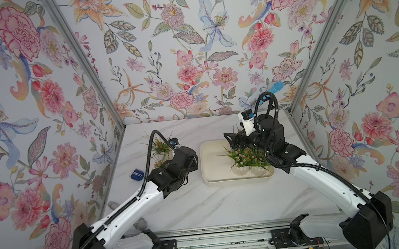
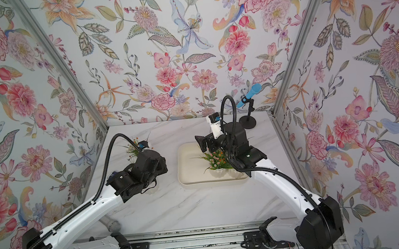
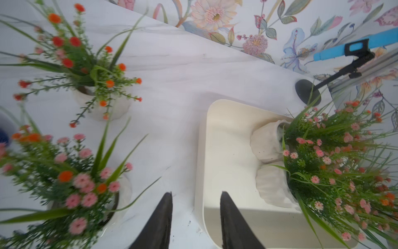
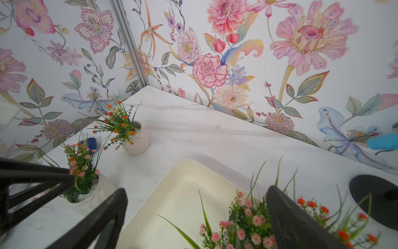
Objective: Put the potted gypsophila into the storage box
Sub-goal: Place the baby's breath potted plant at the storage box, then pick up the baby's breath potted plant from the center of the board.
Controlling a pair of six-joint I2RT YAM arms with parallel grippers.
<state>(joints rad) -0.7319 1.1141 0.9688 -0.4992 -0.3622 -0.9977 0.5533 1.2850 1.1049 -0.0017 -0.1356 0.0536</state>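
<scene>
Left claw [image 3: 196, 194] is empty and narrow beside the box [image 3: 226, 133], so I'd widen it and grab the near pot [image 3: 81, 189] on the bench [image 3: 183, 86] low, not by the sprigs; right claw [image 4: 197, 189] hangs wide over the boxed pots [image 3: 269, 142].

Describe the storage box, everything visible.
The storage box is a shallow cream-white rectangular tray with rounded corners and a low rim, matte, plastic-looking. It lies flat on the marble table, right of centre. Its left half is bare; at least two white ribbed pots of pink and orange sprigs stand clustered in its right half. The right gripper hangs over its far side, jaws open, not visibly touching it.
</scene>
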